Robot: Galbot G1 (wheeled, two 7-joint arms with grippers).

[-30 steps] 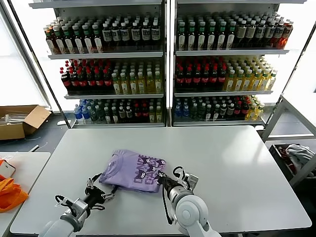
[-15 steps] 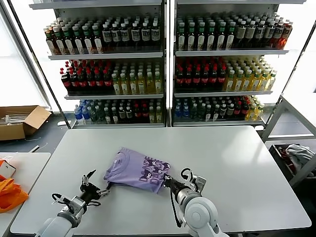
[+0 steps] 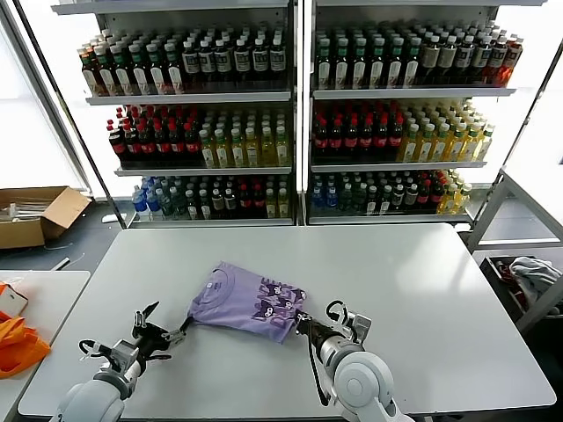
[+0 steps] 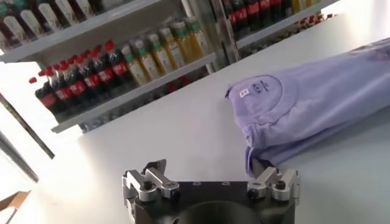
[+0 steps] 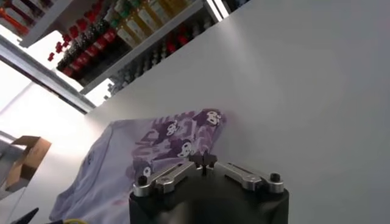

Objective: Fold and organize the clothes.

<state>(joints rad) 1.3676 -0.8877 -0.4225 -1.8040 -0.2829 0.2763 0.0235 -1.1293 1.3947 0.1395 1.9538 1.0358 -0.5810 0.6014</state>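
Note:
One lavender T-shirt (image 3: pixel 246 297) lies folded on the white table (image 3: pixel 413 290), its dark purple print (image 3: pixel 274 302) facing up on the right half. The neck label (image 4: pixel 244 93) and collar show in the left wrist view. My right gripper (image 3: pixel 302 322) is at the middle of the shirt's right edge, shut on the printed edge (image 5: pixel 183 146); its fingertips (image 5: pixel 196 161) meet right at the fabric. My left gripper (image 3: pixel 164 325) stands open just left of the shirt's near left corner (image 4: pixel 259 155), with nothing between its fingers.
Tall shelves of bottled drinks (image 3: pixel 290 114) stand behind the table. An open cardboard box (image 3: pixel 35 215) sits on the floor at the left. An orange item (image 3: pixel 18 345) lies on a side table. A metal cart (image 3: pixel 523 264) stands at the right.
My left gripper has drawn back to the left, away from the shirt's corner. The right gripper has shifted slightly right, and the shirt has slid with it.

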